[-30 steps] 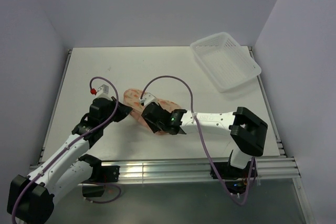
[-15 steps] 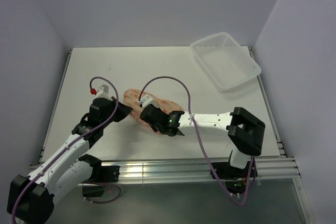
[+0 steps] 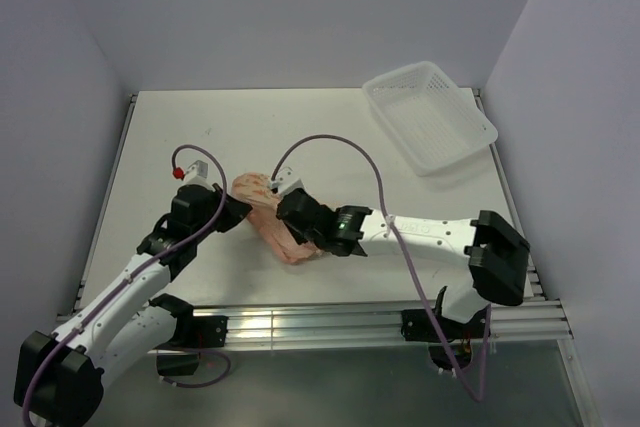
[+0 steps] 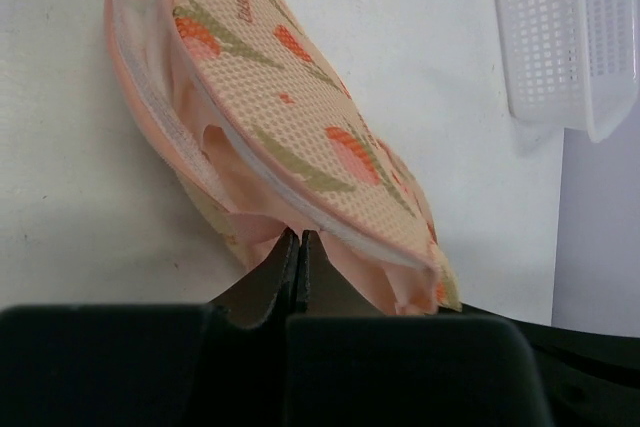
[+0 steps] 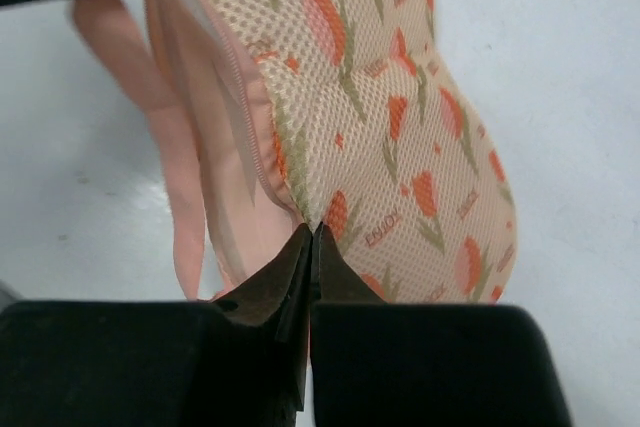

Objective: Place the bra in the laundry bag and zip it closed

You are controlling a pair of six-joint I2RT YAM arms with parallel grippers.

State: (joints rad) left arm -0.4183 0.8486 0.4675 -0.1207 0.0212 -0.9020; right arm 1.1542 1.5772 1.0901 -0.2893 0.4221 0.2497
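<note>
The laundry bag point(image 3: 256, 190), a cream pouch with orange tulip print, lies between both grippers near the table's front middle. Its mouth gapes toward the left wrist view, the printed upper flap point(image 4: 290, 117) lifted. Pale peach-pink bra point(image 4: 235, 182) fabric shows inside the opening, and also beside the flap's edge point(image 5: 205, 147) in the right wrist view. My left gripper point(image 4: 300, 237) is shut on the bag's lower edge at its left end point(image 3: 240, 210). My right gripper point(image 5: 312, 229) is shut on the upper flap's pink zipper edge, seen over the bag's middle point(image 3: 284, 209) from above.
A white plastic lattice basket point(image 3: 430, 115) stands tilted at the back right of the table; its corner shows in the left wrist view point(image 4: 560, 37). Purple cables loop over both arms above the bag. Grey walls enclose the white table point(image 3: 330, 137).
My right gripper closed from open onto the bag's upper edge and rose a little. The bag bunched slightly. The left arm held still.
</note>
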